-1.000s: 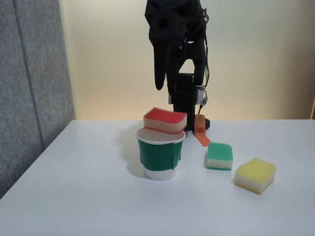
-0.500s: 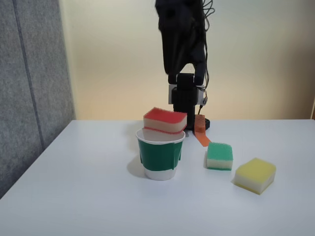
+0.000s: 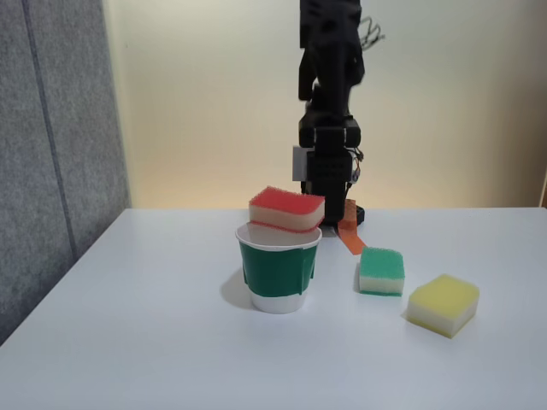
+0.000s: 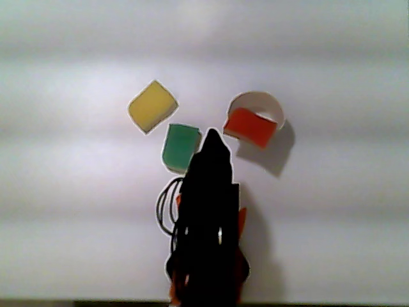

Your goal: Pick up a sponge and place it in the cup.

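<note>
The white surface [image 3: 154, 342] stretches wide, with a grey panel [image 3: 51, 145] standing along its left edge in the fixed view. Behind the cup, the black arm [image 3: 329, 111] rises tall and folded upward; in the other view it reads as a dark silhouette whose pointed end, the tool [image 4: 211, 134], hangs above the surface between the cup and the green-topped sponge, touching neither, and I cannot tell how far its fingers are parted. The cup [image 3: 278, 269] stands upright, green-banded with a white rim. The sponge [image 3: 287, 209], red top up, rests across the cup's mouth on the rim, sitting on the opening and not down inside, covering part of it so that a crescent of white interior stays visible in the other view [image 4: 252, 126]. Right of the cup in the fixed view lies the yellow-topped sponge [image 3: 443, 304], and between it and the cup sits the smaller green-topped sponge [image 3: 381, 270], just beside an orange strip [image 3: 349, 229] near the arm's base.
</note>
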